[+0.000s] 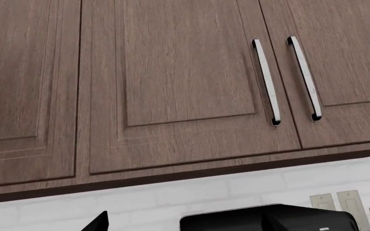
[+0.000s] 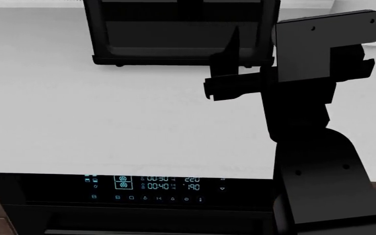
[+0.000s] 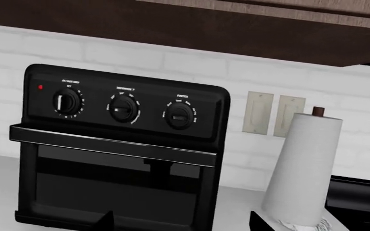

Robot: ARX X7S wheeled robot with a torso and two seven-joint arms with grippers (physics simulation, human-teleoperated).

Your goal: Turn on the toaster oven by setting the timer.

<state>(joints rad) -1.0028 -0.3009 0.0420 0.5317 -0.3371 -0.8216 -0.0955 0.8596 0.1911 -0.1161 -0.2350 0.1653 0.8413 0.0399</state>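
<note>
The toaster oven (image 3: pixel 117 159) is a black box with a dark glass door and a silver handle bar, standing on the white counter against the tiled wall. Three dials sit across its top panel. The timer (image 3: pixel 66 102) is the left one, ringed by white ticks, with a small red light (image 3: pixel 40 87) beside it. My right gripper (image 3: pixel 181 226) is open and empty in front of the door, well short of the dials. In the head view it (image 2: pixel 230 63) hovers before the oven's (image 2: pixel 175 34) right part. My left gripper (image 1: pixel 185 226) is open, pointing up at the cabinets.
A paper towel roll (image 3: pixel 304 173) stands right of the toaster oven, below two wall outlets (image 3: pixel 275 114). Brown upper cabinets (image 1: pixel 172 82) with silver handles hang above. The white counter (image 2: pixel 109 112) lies in front, and a wide black oven with a cyan display (image 2: pixel 149 186) sits under its front edge.
</note>
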